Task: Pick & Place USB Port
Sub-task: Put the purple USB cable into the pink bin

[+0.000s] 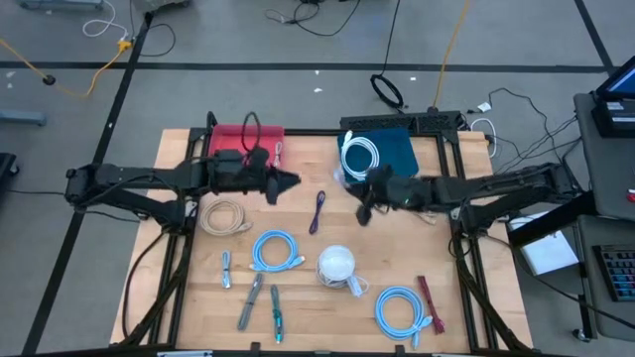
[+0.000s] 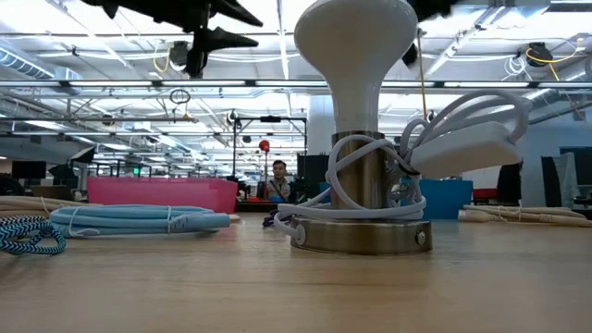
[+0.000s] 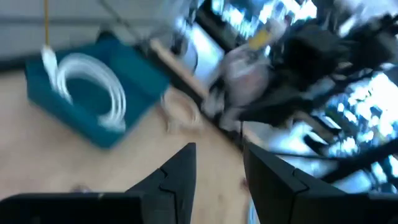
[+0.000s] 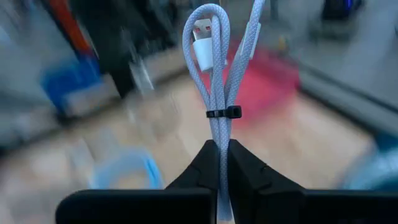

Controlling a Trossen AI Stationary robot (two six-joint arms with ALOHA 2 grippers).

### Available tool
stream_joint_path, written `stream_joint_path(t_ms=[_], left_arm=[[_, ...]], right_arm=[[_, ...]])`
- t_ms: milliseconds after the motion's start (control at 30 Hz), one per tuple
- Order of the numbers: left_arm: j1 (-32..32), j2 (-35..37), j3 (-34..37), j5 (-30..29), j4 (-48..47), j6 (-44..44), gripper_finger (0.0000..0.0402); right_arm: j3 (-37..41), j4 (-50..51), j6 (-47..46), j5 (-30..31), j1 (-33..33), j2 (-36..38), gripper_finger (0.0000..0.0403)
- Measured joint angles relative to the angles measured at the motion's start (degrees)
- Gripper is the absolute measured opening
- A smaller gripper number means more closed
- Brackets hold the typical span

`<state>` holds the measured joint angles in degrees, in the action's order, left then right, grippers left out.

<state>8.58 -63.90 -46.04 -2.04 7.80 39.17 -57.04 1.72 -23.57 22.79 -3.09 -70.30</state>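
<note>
Your right gripper [image 4: 222, 149] has its fingers clamped on a bundled pale USB cable [image 4: 217, 74], gripping it below the black tie so the looped end and its connector stand up past the fingertips. In the high view that gripper [image 1: 367, 210] hangs above the surface just in front of the blue tray [image 1: 397, 149], which already holds a coiled white cable [image 1: 359, 157].

Judging by that, the step in hand is bringing the bundle to the left gripper for a handover. The wrist view looks blurred, so the bundle probably swings; move steadily and let the loop settle before you hand it over. Bring the bundle well between the left fingers and let them close before you part the right ones, or the bundle may fall. Which container is the target I cannot tell; the red tray [image 1: 248, 139] lies across the surface near the other arm.

Your left gripper [image 1: 283, 183] hovers beside the red tray, fingers apart and holding nothing. Bring it to meet the right gripper and take the bundle.
</note>
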Motion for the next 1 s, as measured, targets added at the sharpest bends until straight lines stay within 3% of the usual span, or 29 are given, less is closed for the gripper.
stream_joint_path(t_ms=[67, 233, 333, 567, 867, 1000], left_arm=[[2.28, -0.27, -0.04, 1.31, 3.44, -0.29, 0.0136], [7.26, -2.55, -0.03, 10.79, 17.39, -0.47, 0.0136], [8.21, -3.65, -0.42, 11.85, 24.97, -1.22, 0.0136], [8.42, -8.61, -8.88, 22.17, 18.69, -3.34, 0.0136], [7.29, -9.99, -11.43, 22.38, 12.74, -4.89, 0.0134], [8.18, -9.13, -11.44, 22.40, 10.52, -4.32, 0.0075]], right_arm=[[-2.43, -5.67, 0.26, 0.08, 0.68, 0.00, 0.0003], [-6.15, -14.73, 0.24, 1.11, 2.13, -1.94, 0.0003], [-7.39, -17.60, -0.68, -0.68, 2.87, -4.61, 0.0003], [-9.18, -25.43, -7.55, -9.35, 3.65, -13.50, 0.0003], [-11.80, -27.97, -6.29, -11.09, 3.63, -16.29, 0.0003], [-11.78, -27.49, -4.11, -10.81, 3.73, -15.59, 0.0002]])
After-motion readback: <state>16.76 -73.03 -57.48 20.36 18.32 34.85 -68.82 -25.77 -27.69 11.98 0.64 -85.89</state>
